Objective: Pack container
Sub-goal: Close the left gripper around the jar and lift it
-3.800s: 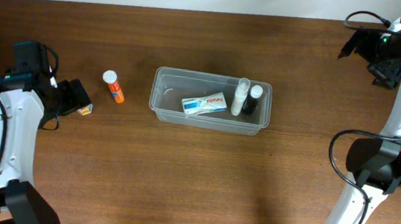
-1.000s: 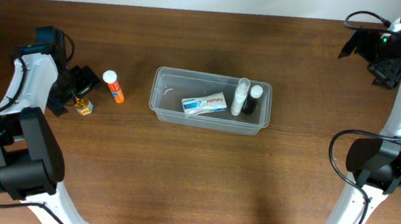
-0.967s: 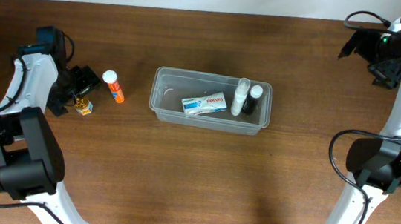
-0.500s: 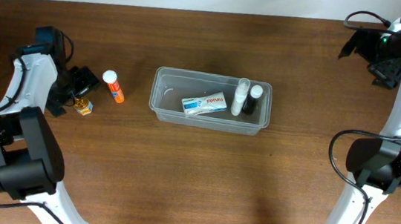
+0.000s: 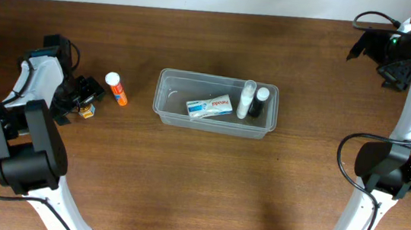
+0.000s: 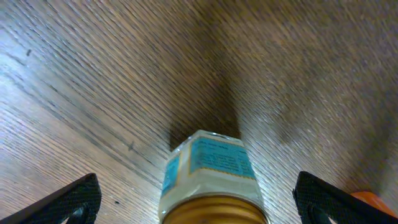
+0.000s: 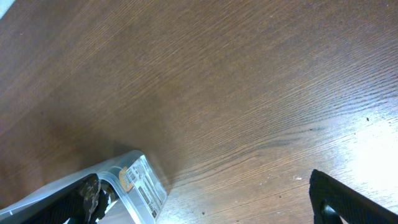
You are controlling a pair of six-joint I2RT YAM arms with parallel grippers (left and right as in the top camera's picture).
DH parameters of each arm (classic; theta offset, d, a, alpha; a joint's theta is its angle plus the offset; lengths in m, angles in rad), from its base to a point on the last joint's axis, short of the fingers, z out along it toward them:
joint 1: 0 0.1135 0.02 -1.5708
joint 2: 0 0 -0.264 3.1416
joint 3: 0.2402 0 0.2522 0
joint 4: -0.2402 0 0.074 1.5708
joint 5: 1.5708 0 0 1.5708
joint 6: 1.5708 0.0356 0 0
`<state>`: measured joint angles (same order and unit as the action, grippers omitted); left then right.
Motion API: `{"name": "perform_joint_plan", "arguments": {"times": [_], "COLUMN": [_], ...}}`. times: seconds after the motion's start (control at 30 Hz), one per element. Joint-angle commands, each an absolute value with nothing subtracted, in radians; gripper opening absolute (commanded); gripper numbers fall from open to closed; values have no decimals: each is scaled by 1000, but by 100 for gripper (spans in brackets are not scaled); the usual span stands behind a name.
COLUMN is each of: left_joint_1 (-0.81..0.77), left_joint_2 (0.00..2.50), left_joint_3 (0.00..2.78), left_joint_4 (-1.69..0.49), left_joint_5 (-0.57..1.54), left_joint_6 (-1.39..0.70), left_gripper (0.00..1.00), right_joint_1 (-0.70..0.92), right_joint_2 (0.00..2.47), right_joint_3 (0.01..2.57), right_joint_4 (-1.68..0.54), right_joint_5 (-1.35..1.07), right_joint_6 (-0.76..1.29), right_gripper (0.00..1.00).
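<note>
While the table (image 5: pixel 181 197) is lying mostly bare, the container (image 5: pixel 162 104) is sitting at its middle and I am watching the work going on outside it. The container is already holding a white box (image 5: pixel 210 106) lying flat, plus a pale bottle (image 5: pixel 247 98) and a white-capped dark bottle (image 5: pixel 259 101) standing together at its right end. The right gripper (image 7: pixel 217 199) is hanging over the far right corner, well apart from everything, its fingers spread wide and carrying nothing. The left gripper (image 5: pixel 85 96) is hovering at the table's left side, fingers likewise spread. Its wrist camera is showing a small jar (image 6: pixel 211 180) with a gold cap and blue label standing between the two fingertips, neither one touching it. Near the jar, towards the container, an orange tube (image 5: pixel 117 90) with a white cap is standing on the wood.

I am judging the packing as partly done: three items are in and two are waiting outside. The step in hand is looking like the reach for the jar, with the fingers lined up around it but not closing. The next move is calling for the fingers to close on the jar, as the pads are already low enough. After that come a lift clearing the container's rim and a release into the bare space at its left end. The tube is standing close enough that I am minding the nearer finger.
</note>
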<state>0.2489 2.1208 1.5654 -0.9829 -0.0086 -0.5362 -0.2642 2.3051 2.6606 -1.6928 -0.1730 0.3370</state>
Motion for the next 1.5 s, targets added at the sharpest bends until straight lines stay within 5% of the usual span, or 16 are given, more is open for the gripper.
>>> {"name": "perform_joint_plan", "arguments": {"times": [0.0,0.2,0.37,0.57,0.7,0.93,1.47], "left_joint_1": [252,252,252,251,252,251,252], "left_joint_2": [2128,2128,2128,2128,2128,2128,2128], "left_joint_3": [1569,1569,1569,1569,1569,1569,1569], "left_joint_4": [-983,-978,-977,-976,-977,-978,-989], "left_joint_5": [-54,-57,-57,-57,-57,-57,-57], "left_joint_6": [-543,-529,-530,-522,-522,-522,-522], "left_gripper": [100,99,80,79,62,48,40], "right_joint_1": [-265,-265,-265,-265,-265,-265,-265], "right_joint_2": [2296,2296,2296,2296,2296,2296,2296], "right_joint_3": [2655,2655,2655,2655,2655,2655,2655], "right_joint_4": [-1699,-1699,-1698,-1699,-1698,-1698,-1699], "right_joint_5": [-160,-160,-160,-160,-160,-160,-160], "right_joint_6": [338,338,338,338,338,338,338], "right_gripper": [98,98,99,99,98,98,98]}}
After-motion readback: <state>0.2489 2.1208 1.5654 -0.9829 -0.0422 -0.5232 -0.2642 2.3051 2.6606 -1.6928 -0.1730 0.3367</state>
